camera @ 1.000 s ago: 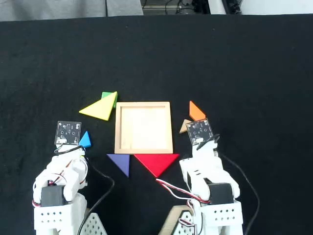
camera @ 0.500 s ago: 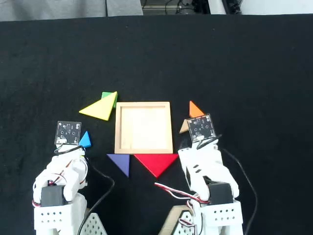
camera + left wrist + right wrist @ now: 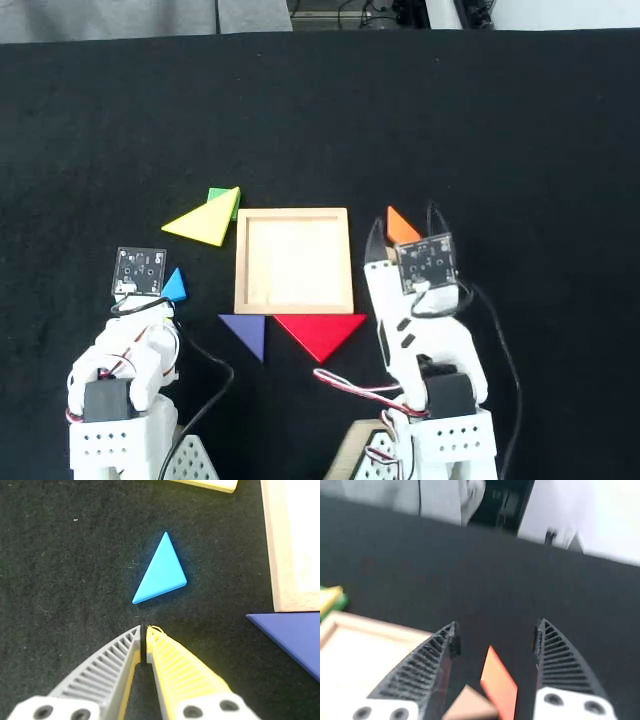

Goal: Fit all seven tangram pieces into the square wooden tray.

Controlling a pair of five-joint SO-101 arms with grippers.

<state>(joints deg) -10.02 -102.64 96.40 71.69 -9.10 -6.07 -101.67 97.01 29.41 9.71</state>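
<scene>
Straddling the orange piece (image 3: 499, 682) with jaws wide apart and nothing held, the right gripper (image 3: 497, 626) hangs at 3 o'clock of the square wooden tray (image 3: 242, 260); the left gripper (image 3: 142, 628) is closed on nothing, just short of the blue triangle (image 3: 161, 572) at 8 o'clock. From overhead, the orange piece's long axis runs about 11 to 5 o'clock, sharp tip toward 11. Judging by the bare tray and the pieces lying outside it, the task has barely begun.

Tan piece (image 3: 470, 707) and orange piece (image 3: 500, 685) between the right gripper (image 3: 497, 625) fingers, both cropped by the picture's edge.
</scene>
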